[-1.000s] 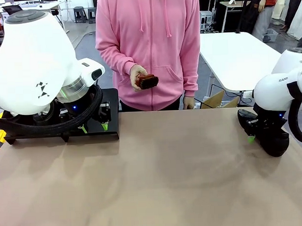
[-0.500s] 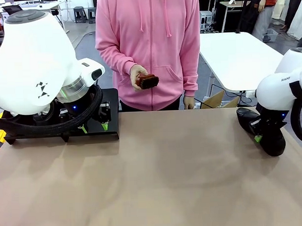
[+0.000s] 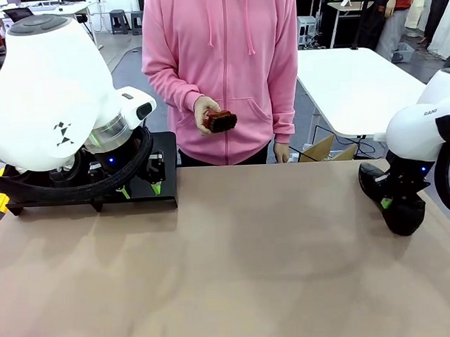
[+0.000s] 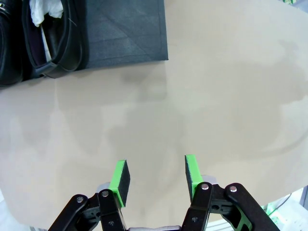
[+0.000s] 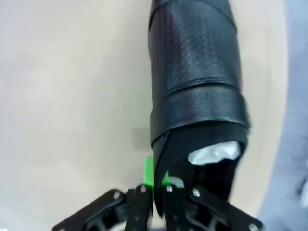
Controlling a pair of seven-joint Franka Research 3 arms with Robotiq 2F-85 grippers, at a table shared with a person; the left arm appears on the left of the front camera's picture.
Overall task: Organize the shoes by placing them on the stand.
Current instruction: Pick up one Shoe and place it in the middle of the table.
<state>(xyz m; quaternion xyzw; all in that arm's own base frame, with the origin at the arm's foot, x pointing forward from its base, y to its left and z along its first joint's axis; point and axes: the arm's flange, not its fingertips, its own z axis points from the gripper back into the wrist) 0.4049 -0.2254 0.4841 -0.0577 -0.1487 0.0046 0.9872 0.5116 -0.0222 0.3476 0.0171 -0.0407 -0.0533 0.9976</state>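
Note:
One black shoe (image 3: 401,217) lies at the table's right edge, and my right gripper (image 3: 386,202) is shut on its side wall. The right wrist view shows the same shoe (image 5: 197,72) with white paper (image 5: 214,151) inside it. There the right gripper (image 5: 157,185) pinches the opening's rim. Two more shoes (image 4: 53,38) rest on the black stand (image 4: 126,29), which the front view places at the far left as the stand (image 3: 165,150). My left gripper (image 4: 156,175) hangs open over bare table in front of the stand, with nothing between its pads; from the front this gripper (image 3: 141,190) is low by the stand.
A person in a pink hoodie stands at the far side, holding a small brown object (image 3: 220,121) in one hand. The brown table (image 3: 236,272) stretches wide between the arms. A white table (image 3: 348,83) stands behind on the right.
My right gripper has closed on the shoe's side wall. That arm shifted slightly to the right and the shoe turned a little with it. The left arm has not moved.

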